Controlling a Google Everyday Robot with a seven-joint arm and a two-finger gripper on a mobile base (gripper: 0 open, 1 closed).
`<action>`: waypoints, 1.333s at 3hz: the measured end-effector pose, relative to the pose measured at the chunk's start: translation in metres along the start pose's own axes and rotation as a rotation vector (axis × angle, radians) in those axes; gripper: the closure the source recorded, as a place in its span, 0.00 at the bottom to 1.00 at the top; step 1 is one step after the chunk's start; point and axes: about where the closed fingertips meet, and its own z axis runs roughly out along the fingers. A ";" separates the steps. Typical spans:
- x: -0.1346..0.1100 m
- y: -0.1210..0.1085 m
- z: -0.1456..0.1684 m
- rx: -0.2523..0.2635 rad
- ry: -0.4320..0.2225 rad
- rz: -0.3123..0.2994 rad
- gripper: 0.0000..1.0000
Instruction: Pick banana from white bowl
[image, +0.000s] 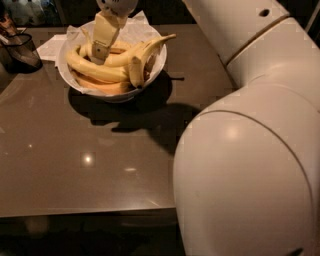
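The white bowl (156, 70) stands at the far left of the brown table and is lined with crinkled white paper. The banana (92, 71), long and pale yellow, curves across the bowl's front. A darker orange-tinted banana (105, 88) lies under it, and another banana (145, 50) points its thin stem out to the right. My gripper (100, 54) reaches down from above over the bowl's left half and hovers open above the pile. Its tip is in view above the bananas.
A dark glass container (20, 50) stands at the table's left edge, with white paper (50, 46) beside it. My arm's large white body (250, 165) fills the right side of the view and hides the table there. The table's near edge (85, 212) runs along the bottom.
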 end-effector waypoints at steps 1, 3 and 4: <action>0.000 -0.001 0.017 -0.027 0.019 0.006 0.13; 0.000 0.002 0.039 -0.065 0.045 0.004 0.37; 0.000 0.000 0.046 -0.073 0.054 0.006 0.35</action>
